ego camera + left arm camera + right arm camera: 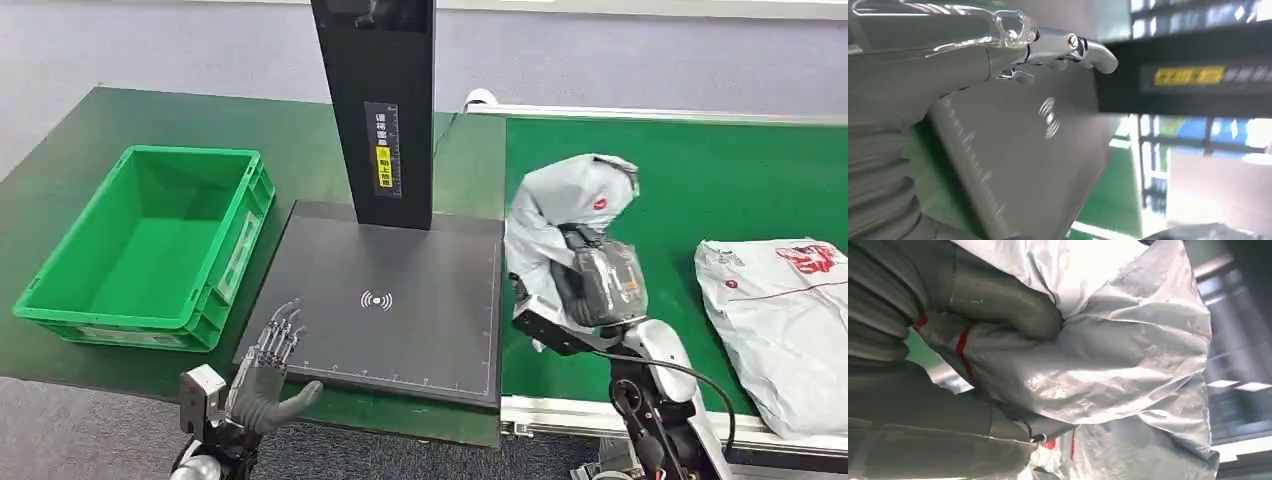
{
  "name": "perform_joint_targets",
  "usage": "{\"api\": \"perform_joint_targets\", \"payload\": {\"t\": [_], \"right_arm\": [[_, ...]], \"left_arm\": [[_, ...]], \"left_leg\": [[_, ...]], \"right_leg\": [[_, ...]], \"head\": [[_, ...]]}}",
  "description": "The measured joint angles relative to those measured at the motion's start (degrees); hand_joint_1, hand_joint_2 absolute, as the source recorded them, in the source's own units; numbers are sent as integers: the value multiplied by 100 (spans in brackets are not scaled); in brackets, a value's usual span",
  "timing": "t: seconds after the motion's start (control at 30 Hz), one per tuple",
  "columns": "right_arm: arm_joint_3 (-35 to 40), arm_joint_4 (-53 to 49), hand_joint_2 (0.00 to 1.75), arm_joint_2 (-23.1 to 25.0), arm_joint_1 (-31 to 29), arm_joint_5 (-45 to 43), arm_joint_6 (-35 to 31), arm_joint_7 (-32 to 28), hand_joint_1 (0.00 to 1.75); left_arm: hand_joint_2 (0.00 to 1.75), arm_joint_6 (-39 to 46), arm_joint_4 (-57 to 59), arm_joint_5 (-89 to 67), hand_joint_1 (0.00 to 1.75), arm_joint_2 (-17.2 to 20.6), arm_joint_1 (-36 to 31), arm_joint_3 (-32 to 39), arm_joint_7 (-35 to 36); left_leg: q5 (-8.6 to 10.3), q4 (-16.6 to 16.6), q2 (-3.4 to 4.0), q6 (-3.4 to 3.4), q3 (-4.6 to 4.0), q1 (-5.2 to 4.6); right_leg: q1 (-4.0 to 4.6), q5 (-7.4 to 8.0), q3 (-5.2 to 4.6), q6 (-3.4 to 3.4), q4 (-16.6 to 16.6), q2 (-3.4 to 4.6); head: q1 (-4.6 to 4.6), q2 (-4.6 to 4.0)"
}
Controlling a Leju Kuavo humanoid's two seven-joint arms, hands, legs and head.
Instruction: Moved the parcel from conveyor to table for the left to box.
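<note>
I have the grey parcel bunched up in my right hand, fingers wrapped tight into the crumpled plastic; in the right wrist view the thumb digs into its folds. The parcel hangs above the green conveyor, just beside the right edge of the black scanner plate, not over it. A second grey parcel lies flat on the conveyor, well apart from the plate on that same side. My left hand hovers at the plate's near left corner, fingers spread and holding nothing; the left wrist view shows its fingertips above the plate. The black post rises from the plate's far edge. The green crate sits on the tabletop just beside the plate's left edge.
</note>
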Motion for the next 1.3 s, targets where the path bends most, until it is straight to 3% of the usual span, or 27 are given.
{"api": "perform_joint_targets", "payload": {"t": [0.27, 0.63, 0.67, 0.7, 0.93, 0.97, 1.07, 1.1, 1.3], "right_arm": [[1710, 1389, 175, 371, -1503, -599, 1328, -518, 175], [3027, 2625, 175, 1006, -2541, -1187, 1761, -682, 175], [3092, 2738, 175, 1086, -2590, -1202, 1757, -692, 106], [3151, 2849, 175, 1166, -2633, -1243, 1768, -708, 0], [3372, 3545, 175, 1644, -2785, -1277, 1466, -391, 0], [3385, 3617, 0, 1690, -2794, -1261, 1352, -349, 0], [3416, 3768, 0, 1783, -2807, -1207, 994, -262, 0], [3420, 3799, 175, 1797, -2807, -1207, 889, -233, 0], [3245, 3890, 175, 1836, -2733, -1682, 415, -462, 0]], "left_arm": [[175, 727, -408, 114, 0, -79, -44, 89, -319], [175, 1252, -927, 188, 0, -151, 128, 199, -531], [175, 1259, -927, 199, 0, -151, 135, 203, -544], [175, 1274, -927, 231, 0, -149, 140, 203, -561], [175, 1383, -946, 337, 0, -149, 163, 208, -583], [175, 1394, -968, 350, 0, -149, 177, 210, -586], [175, 1414, -981, 372, 0, -146, 193, 214, -579], [175, 1423, -981, 380, 0, -144, 200, 219, -577], [175, 1431, -981, 411, 0, -140, 218, 223, -568]], "left_leg": [[5, 1, 5, -3, 0, 0], [5, 1, 6, -4, -3, 0], [5, 0, 5, -4, -3, 0], [5, 0, 6, -4, -3, 0], [5, 1, 5, -4, -2, 0], [5, 0, 5, -4, -2, 0], [5, 1, 5, -4, -2, 0], [5, 1, 5, -4, -2, 0], [5, 1, 5, -4, -1, 0]], "right_leg": [[1, 2, -2, -2, 4, 1], [1, 2, -8, -3, 3, 3], [1, 2, -8, -3, 4, 2], [2, 1, -8, -3, 4, 2], [2, 2, -8, -3, 4, 2], [2, 2, -8, -3, 4, 3], [2, 1, -8, -3, 3, 2], [2, 1, -9, -3, 3, 2], [2, 2, -9, -3, 2, 3]], "head": [[0, 0], [0, 0], [0, 0], [0, 0], [0, 0], [0, 0], [2, 0], [0, 0], [0, 0]]}}
